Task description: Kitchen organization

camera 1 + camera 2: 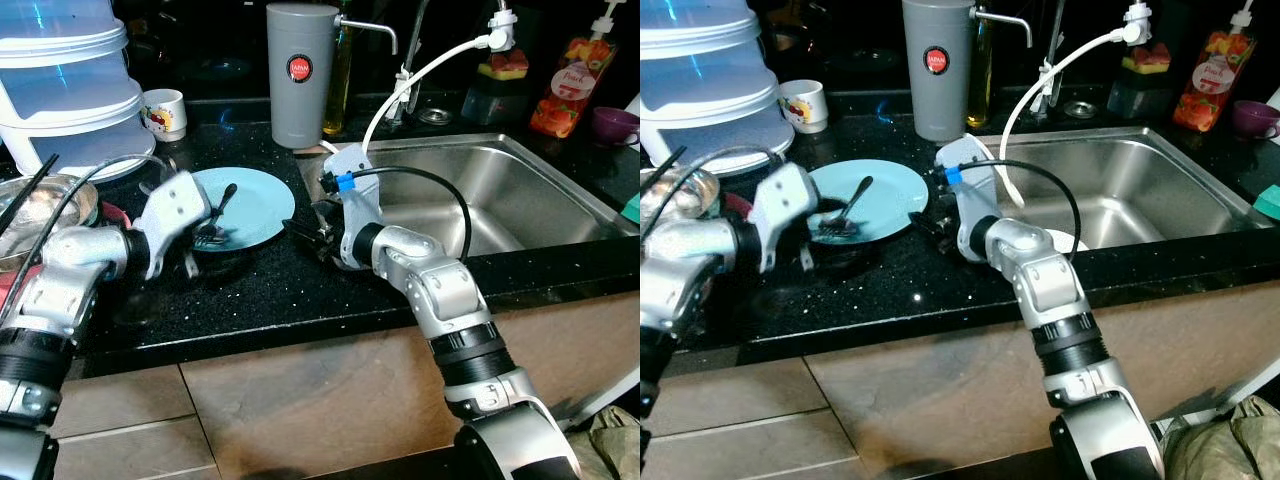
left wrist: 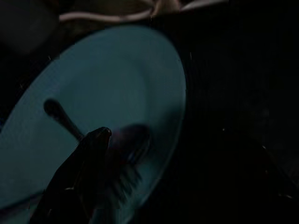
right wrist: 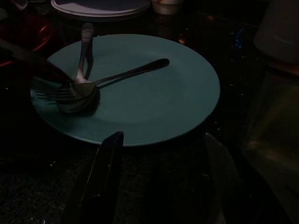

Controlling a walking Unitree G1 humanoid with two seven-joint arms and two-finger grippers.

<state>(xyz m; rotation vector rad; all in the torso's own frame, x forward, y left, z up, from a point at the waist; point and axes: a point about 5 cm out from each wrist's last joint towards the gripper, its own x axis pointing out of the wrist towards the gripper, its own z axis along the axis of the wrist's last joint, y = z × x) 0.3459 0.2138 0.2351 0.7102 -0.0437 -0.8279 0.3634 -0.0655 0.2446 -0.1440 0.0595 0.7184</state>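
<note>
Black speckled stone, that's the counter (image 1: pixel 300 290), and on it sits a pale blue plate (image 1: pixel 262 205) just left of the steel sink (image 1: pixel 520 190). A spoon (image 3: pixel 117 77) lies across the plate with its bowl toward the robot, and a fork (image 3: pixel 51 93) rests with its tines at that same spot, right beside the spoon's bowl. The left gripper (image 1: pixel 200 240) is down at the plate's near-left edge, over the cutlery; from its wrist view one dark finger (image 2: pixel 88 158) hangs above the fork tines, but whether its fingers are parted or closed, I cannot tell. The right gripper (image 3: pixel 159 177) sits low on the counter at the plate's right rim, between plate and sink, its two fingers spread apart with the plate's edge just ahead of them and nothing between them. Behind the plate stands a tall grey water dispenser (image 1: pixel 300 70) with a red badge, a white mug (image 1: pixel 165 112) further left, and a stack of clear plastic containers (image 1: pixel 70 80) in the back-left corner. A white hose (image 1: pixel 420 80) arcs over toward the sink, and a soap bottle (image 1: pixel 575 85) stands at the far right.
</note>
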